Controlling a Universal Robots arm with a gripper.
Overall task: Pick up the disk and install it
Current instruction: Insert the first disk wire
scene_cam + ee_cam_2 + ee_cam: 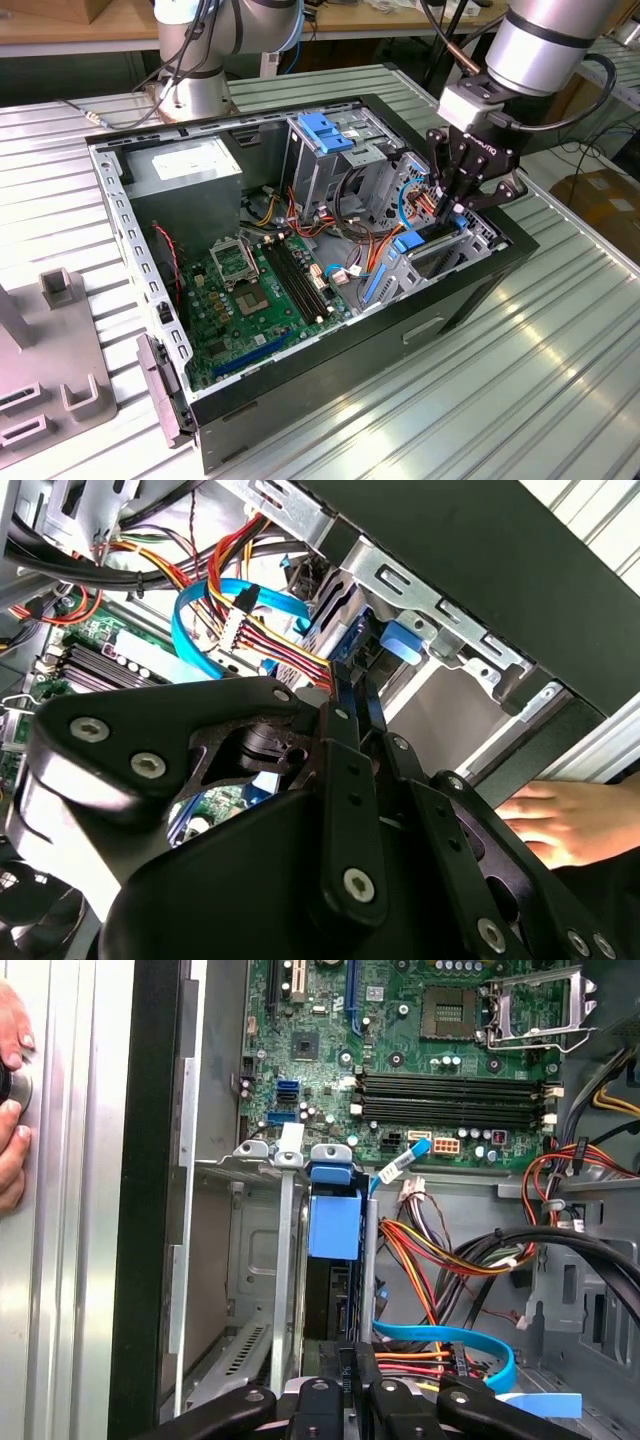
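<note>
The disk (333,1228) stands on edge in the metal bay at the case's corner, its blue carrier rail facing up. In the exterior view the disk (408,243) sits low in the bay on that view's right side of the case. My gripper (352,1352) hangs straight over it, fingers nearly closed with a small gap. Its tips are at the disk's near edge; contact is hidden. In the second wrist view the gripper (347,675) points at the blue rail of the disk (345,620).
Red, yellow and orange wires and a blue flat cable (450,1345) crowd the space beside the bay. The motherboard (255,290), power supply box (185,165) and blue-latched drive cage (322,132) fill the case. A person's hand (560,820) rests outside the case wall.
</note>
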